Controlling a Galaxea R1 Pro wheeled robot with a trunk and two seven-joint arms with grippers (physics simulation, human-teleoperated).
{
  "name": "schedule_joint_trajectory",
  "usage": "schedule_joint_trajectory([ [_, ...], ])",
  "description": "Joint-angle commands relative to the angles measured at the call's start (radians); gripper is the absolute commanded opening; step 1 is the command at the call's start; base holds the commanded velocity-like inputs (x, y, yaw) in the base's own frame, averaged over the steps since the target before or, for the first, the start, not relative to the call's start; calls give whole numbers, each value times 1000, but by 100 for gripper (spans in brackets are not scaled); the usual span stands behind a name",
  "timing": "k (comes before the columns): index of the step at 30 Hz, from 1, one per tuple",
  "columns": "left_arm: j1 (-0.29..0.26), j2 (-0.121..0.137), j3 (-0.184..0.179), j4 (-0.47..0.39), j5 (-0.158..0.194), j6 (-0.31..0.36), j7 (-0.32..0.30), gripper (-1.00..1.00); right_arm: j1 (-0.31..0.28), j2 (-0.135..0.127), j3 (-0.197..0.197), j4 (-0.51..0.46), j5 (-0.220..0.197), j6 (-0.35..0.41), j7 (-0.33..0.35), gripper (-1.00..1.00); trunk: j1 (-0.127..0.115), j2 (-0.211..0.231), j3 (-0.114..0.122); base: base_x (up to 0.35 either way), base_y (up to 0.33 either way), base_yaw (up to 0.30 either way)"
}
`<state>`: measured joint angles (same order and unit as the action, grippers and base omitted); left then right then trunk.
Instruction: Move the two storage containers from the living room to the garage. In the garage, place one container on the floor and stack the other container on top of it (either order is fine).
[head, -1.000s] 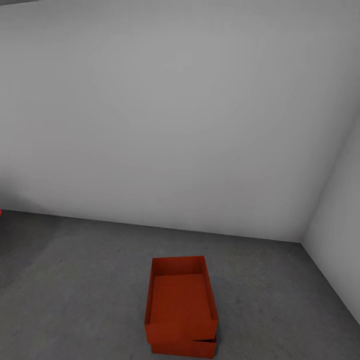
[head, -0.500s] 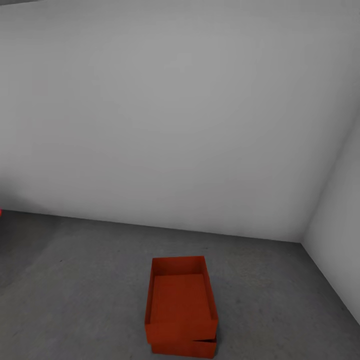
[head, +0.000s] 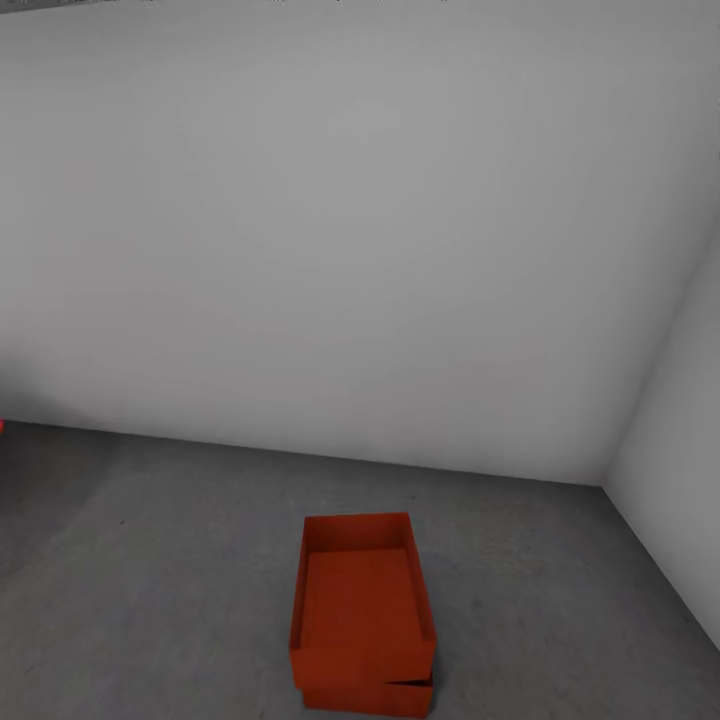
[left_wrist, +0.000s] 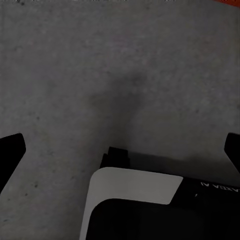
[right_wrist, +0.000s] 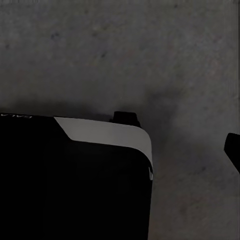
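Fingers first: on the left gripper (left_wrist: 120, 150) two dark fingertips (left_wrist: 11, 152) sit at opposite edges of the left wrist view, spread wide with nothing between them but bare concrete. On the right gripper only one dark fingertip (right_wrist: 233, 150) peeks in at the edge of the right wrist view, so I cannot tell how that pair stands.

Now the room, biggest thing down. A plain white wall (head: 330, 230) takes most of the head view, meeting a second white wall (head: 680, 440) in a corner at the right. Below them runs the floor (head: 150, 580), rough, dark grey, mottled concrete. Both wrist cameras look down onto that same surface, and each also catches a slab of the robot's own black-and-white body (left_wrist: 140, 200) close beneath.

And on the concrete, low in the head view and well out from the walls, are the two storage containers: the upper container (head: 362, 600), orange-red and open-topped, sits on the lower container (head: 370, 695), slightly skewed so a strip of the lower one shows beneath its near wall.
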<state>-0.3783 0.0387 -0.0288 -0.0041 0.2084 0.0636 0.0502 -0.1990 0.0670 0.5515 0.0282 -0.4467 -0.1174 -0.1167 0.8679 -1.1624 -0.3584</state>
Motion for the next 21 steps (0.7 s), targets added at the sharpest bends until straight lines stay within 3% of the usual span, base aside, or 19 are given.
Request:
schedule_joint_trajectory([
  [1, -1, 0, -3, 0, 8, 4, 2, 100, -1, 0, 8, 3, -9, -7, -1, 100, 0, -1, 0, 0, 0, 0],
  [21, -1, -1, -3, 0, 9, 4, 2, 100, -2, -2, 8, 3, -9, -13, -1, 100, 0, -1, 21, 0, 0, 0],
])
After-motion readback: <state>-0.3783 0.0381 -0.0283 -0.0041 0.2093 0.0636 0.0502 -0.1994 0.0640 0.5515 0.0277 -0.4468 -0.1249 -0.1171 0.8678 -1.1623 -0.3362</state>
